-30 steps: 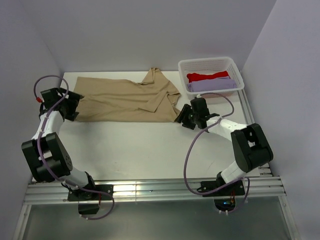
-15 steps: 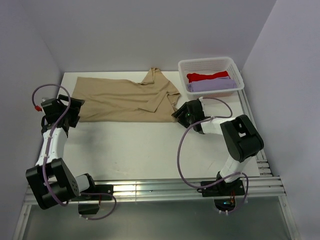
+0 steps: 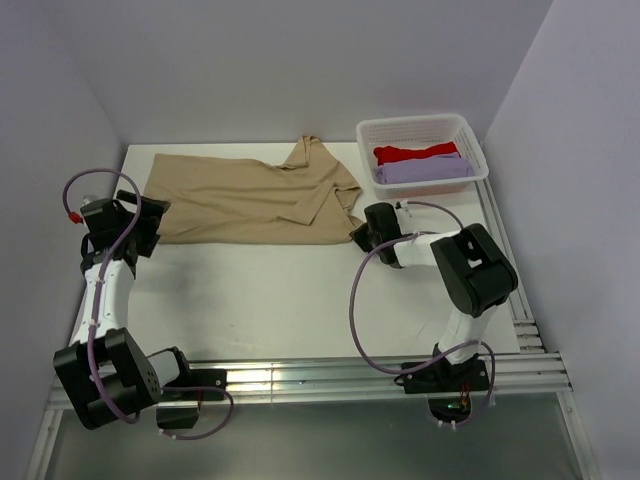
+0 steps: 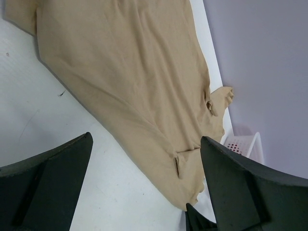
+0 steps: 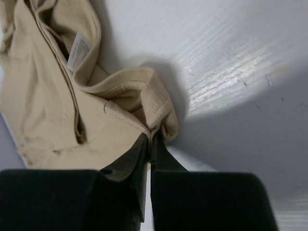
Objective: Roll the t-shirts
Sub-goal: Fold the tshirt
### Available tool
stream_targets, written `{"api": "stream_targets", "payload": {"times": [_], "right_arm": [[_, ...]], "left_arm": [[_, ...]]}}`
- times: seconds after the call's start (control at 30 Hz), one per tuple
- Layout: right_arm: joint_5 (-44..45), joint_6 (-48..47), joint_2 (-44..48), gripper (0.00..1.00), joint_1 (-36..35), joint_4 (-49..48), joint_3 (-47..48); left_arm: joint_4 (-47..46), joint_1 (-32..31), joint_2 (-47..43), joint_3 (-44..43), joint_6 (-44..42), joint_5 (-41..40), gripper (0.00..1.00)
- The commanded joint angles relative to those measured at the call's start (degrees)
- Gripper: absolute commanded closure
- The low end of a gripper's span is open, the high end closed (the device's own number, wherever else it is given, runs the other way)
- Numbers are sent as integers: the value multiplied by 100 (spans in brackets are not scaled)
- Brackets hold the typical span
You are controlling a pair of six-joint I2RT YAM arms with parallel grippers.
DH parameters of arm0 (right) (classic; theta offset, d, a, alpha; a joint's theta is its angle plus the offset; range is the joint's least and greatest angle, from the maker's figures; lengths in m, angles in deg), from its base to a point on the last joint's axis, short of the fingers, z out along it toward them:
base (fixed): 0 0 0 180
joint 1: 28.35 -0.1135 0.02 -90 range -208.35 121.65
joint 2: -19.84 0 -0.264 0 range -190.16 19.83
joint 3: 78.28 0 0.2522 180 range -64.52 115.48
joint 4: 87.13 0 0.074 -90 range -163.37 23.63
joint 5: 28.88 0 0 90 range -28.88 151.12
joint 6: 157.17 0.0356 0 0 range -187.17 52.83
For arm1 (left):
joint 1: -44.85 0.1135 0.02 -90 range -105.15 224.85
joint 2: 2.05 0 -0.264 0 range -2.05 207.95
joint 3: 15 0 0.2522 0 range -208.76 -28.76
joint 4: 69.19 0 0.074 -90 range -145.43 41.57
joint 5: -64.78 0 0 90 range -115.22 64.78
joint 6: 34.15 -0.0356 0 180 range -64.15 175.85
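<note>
Tan t-shirt (image 3: 250,200) is pinched at one corner by the right end effector (image 5: 150,137); the fully spread left end effector (image 4: 145,144) is best clamped onto the hem before rolling.

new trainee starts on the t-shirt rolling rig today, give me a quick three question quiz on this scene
1. True or false: the left end effector stands open.
2. Which end effector is pinching the edge of the tan t-shirt?
3. The white basket holds: A) a red t-shirt and a lavender t-shirt; B) only towels; C) nothing.

Key: 1 true; 2 the right end effector; 3 A.
</note>
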Motion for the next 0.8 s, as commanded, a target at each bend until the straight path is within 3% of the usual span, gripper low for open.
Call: {"api": "stream_targets", "payload": {"times": [0.0, 0.27, 0.53, 0.77], "right_arm": [[574, 195, 225, 100, -7, 221, -182], [988, -138, 1439, 100, 246, 555, -922], [426, -473, 1325, 100, 819, 503, -878], [249, -692, 1272, 100, 977, 441, -834]], "left_arm": [[-6, -12, -92, 41, -226, -21, 1], [-481, -12, 111, 594, -437, 383, 1], [-120, -188, 269, 840, -666, -301, 5], [-955, -188, 330, 1464, -262, -434, 17]]}}
